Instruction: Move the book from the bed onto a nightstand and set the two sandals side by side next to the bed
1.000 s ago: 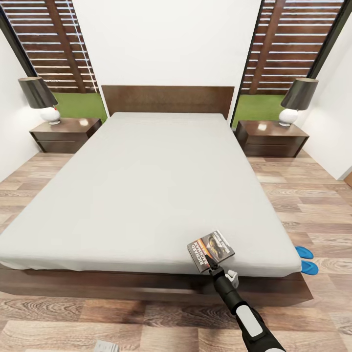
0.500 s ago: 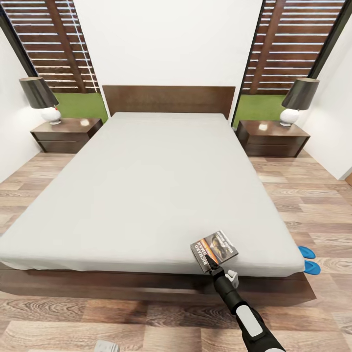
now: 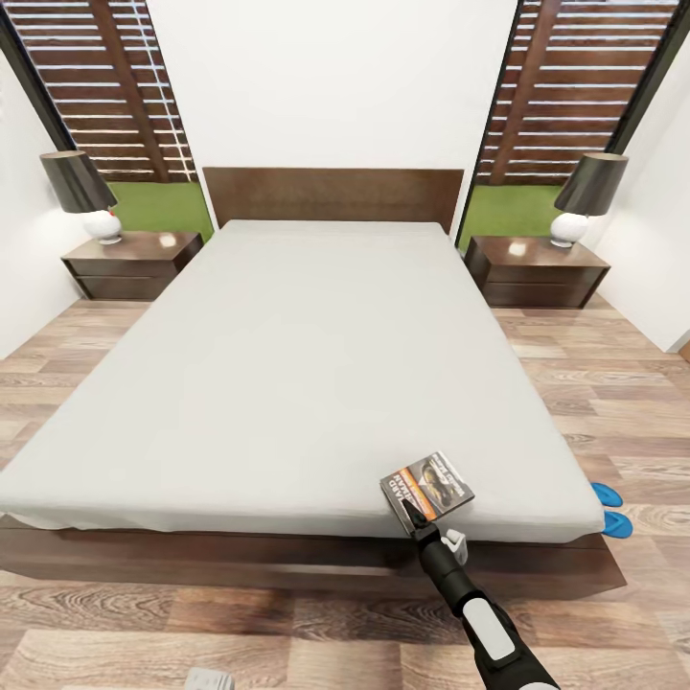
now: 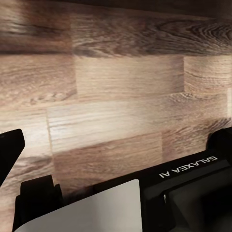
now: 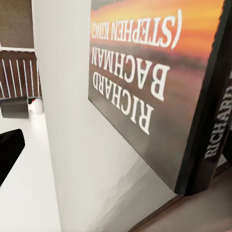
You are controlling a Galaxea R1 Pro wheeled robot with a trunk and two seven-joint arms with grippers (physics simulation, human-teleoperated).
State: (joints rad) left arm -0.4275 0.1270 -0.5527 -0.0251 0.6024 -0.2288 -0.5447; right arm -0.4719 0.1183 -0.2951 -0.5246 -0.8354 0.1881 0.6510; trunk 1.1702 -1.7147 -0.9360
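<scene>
Two right fingers [image 3: 418, 518] open around the book [image 3: 428, 488], on the bed [image 3: 287, 364], left fingers' state unclear.

The bed [image 3: 287, 364], a low dark wooden platform with a plain light-grey mattress, carries one thing: the book [image 3: 428, 487], lying flat near the foot edge toward the right corner. On the wood-plank floor [image 3: 594, 383] two blue sandals [image 3: 608, 508] lie just beside the bed's right side at the foot corner. Each nightstand [image 3: 132, 263] at the head corners bears a lamp [image 3: 88, 195].
</scene>
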